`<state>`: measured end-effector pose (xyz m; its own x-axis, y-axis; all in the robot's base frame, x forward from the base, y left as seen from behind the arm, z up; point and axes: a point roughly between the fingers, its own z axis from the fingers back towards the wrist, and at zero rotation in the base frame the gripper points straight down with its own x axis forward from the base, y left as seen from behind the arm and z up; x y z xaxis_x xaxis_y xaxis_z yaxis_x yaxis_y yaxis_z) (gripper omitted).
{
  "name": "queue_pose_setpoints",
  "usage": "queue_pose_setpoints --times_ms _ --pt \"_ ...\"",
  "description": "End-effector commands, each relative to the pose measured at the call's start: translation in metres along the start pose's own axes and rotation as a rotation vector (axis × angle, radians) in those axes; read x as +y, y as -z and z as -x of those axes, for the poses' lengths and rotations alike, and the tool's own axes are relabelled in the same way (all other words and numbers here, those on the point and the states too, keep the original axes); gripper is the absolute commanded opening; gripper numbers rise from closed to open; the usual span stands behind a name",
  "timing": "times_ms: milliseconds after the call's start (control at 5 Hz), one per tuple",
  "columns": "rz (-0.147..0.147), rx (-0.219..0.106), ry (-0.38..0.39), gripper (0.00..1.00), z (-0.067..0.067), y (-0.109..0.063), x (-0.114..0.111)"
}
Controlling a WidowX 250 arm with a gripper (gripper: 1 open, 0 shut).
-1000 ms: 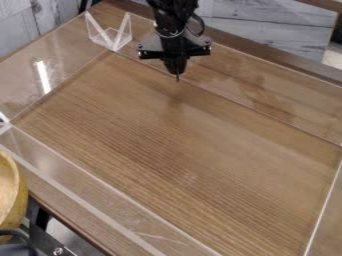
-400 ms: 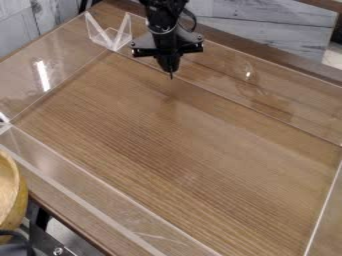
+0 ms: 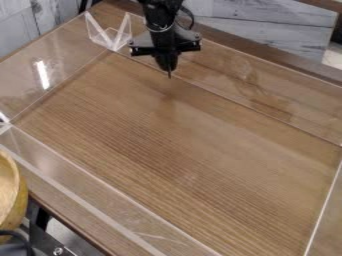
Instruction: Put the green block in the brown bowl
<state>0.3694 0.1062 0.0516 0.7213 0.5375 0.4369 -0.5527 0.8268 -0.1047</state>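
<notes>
Tool [image 3: 168, 67] pressed together, having drifted slightly toward the tabletop's [image 3: 181, 155] far left corner; no green block shows, so the task seems unadvanced.

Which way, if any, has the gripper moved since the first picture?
Yes, slightly: the gripper has shifted left in view, nearer the clear bin.

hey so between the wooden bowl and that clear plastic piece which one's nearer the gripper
The clear plastic piece, standing just left of the gripper in the picture; the bowl is farther away, cut off by the left edge.
</notes>
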Motion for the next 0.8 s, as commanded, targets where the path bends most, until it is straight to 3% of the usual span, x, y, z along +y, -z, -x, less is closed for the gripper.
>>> queue_pose_setpoints --times_ms 0,600 --pt "0.015 -0.057 -0.016 0.0 -0.0195 -0.0137 0.0009" --pt "0.019 -0.042 -0.019 0.0 -0.0219 -0.0155 0.0016"
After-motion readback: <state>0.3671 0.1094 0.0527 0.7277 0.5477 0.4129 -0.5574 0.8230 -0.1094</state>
